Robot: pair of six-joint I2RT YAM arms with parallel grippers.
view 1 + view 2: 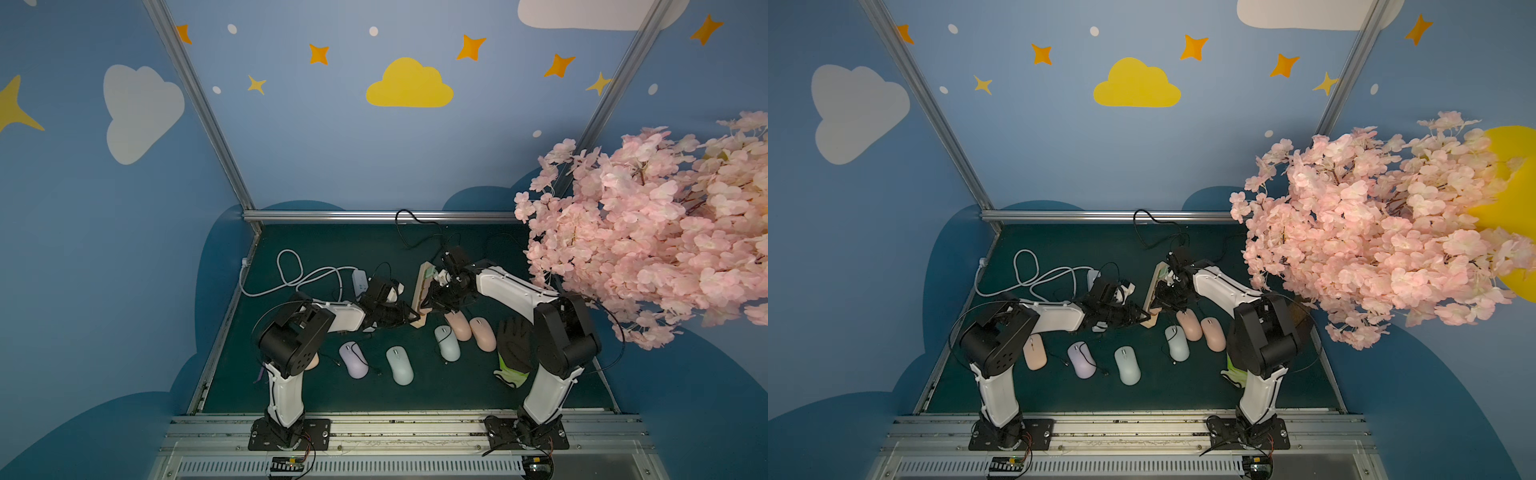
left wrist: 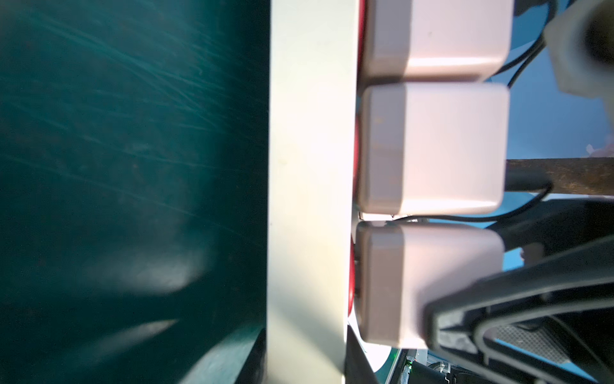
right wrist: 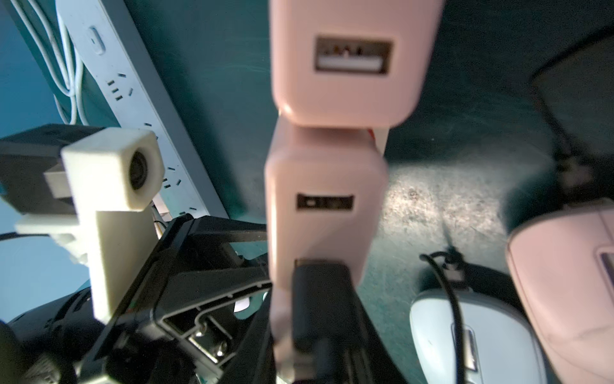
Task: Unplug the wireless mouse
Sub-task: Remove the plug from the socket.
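The right gripper point(image 1: 433, 298), jaws nearly closed, was by a blocky black USB plug point(image 3: 317, 292) seated in the middle pale pink cube adapter point(image 2: 415, 282), its fingers around the one nearest the left gripper point(image 1: 412, 318), which clamped the tilted cream power strip point(image 2: 309, 166).

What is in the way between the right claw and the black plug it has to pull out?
Nothing I can see. The right gripper is right at the black plug, which sits in a pink charger on the lifted power strip. The left gripper holds the strip's near end, beside the plug, not in front of it.
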